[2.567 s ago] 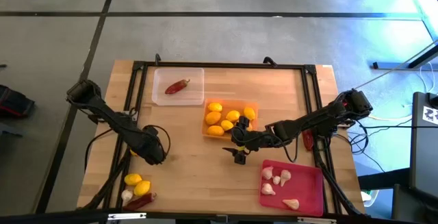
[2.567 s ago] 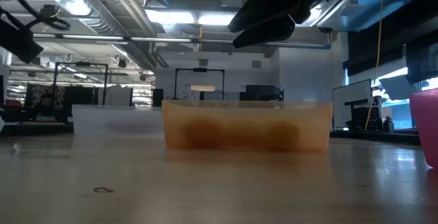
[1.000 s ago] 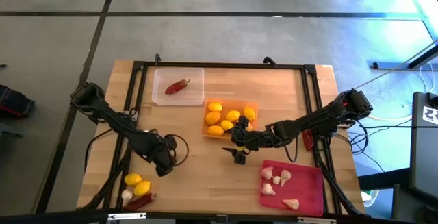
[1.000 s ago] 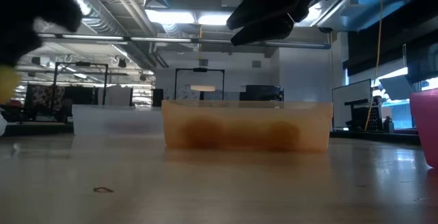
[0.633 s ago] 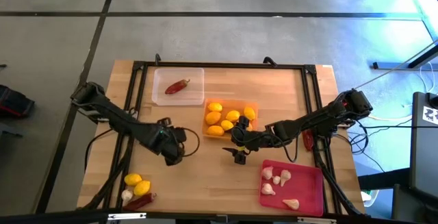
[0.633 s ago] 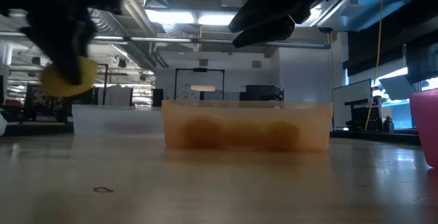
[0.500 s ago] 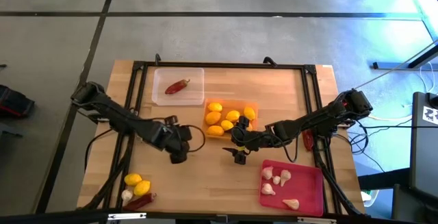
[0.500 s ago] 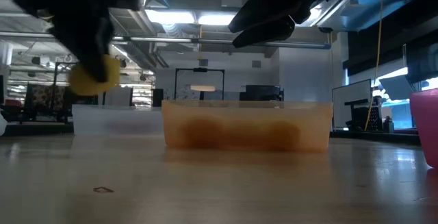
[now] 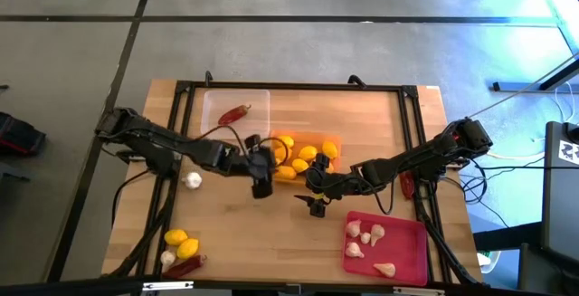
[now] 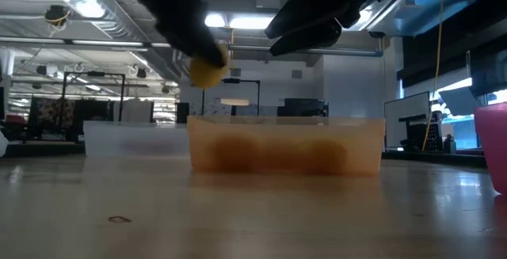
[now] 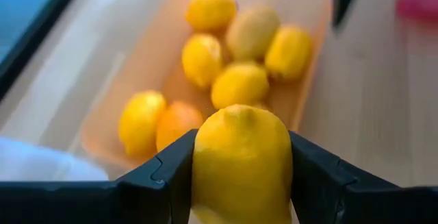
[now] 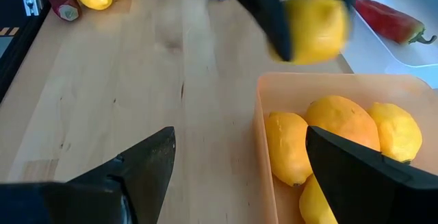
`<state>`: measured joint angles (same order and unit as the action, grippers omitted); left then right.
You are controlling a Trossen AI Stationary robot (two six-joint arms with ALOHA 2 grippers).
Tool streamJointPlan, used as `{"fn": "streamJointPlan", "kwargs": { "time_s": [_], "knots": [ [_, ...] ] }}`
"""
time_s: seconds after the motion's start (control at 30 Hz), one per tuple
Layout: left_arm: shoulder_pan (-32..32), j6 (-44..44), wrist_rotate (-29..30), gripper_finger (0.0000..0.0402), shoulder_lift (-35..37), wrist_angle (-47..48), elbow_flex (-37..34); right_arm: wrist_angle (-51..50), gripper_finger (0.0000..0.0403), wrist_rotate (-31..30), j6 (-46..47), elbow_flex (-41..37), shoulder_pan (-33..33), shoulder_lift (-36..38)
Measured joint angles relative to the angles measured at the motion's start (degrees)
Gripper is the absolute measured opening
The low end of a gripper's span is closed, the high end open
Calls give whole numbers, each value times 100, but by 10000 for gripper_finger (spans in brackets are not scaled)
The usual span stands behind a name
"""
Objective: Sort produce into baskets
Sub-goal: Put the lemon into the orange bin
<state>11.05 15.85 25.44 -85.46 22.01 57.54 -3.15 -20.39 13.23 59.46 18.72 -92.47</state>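
Left wrist view: lemon hides little of the tray.

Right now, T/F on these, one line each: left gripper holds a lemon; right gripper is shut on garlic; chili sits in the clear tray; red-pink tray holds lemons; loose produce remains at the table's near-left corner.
1. The left gripper holds a lemon. True.
2. The right gripper is shut on a garlic bulb. False: it is open and empty, beside the orange tray.
3. A chili pepper lies in the clear tray. True.
4. The red-pink tray holds lemons. False: it holds garlic bulbs.
5. Loose produce remains at the table's near-left corner. True: two lemons, a garlic bulb and a chili.
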Motion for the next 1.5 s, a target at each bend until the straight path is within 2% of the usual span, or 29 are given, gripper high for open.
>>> {"fn": "streamJointPlan", "kwargs": {
  "time_s": [0.2, 0.77, 1.03, 1.3, 1.5],
  "knots": [
    [-362, -513, -3, 183, -210, -686, 0, -4, 319, 2, 15, -1, 9, 0],
    [-1282, -1088, -130, 183, -1531, -2610, 0, -36, 319, -8, 0, -10, 9, 0],
    [-1573, -1154, -874, 183, -1781, -3397, 0, -58, 319, -1, 0, -10, 9, 0],
    [-1677, -1000, -926, 185, -2159, -3476, -2, -152, 319, 47, 13, -10, 9, 2],
    [-1724, -998, -1253, 233, -2183, -3471, -2, -152, 319, 49, 20, -10, 9, 2]
  ]
}}
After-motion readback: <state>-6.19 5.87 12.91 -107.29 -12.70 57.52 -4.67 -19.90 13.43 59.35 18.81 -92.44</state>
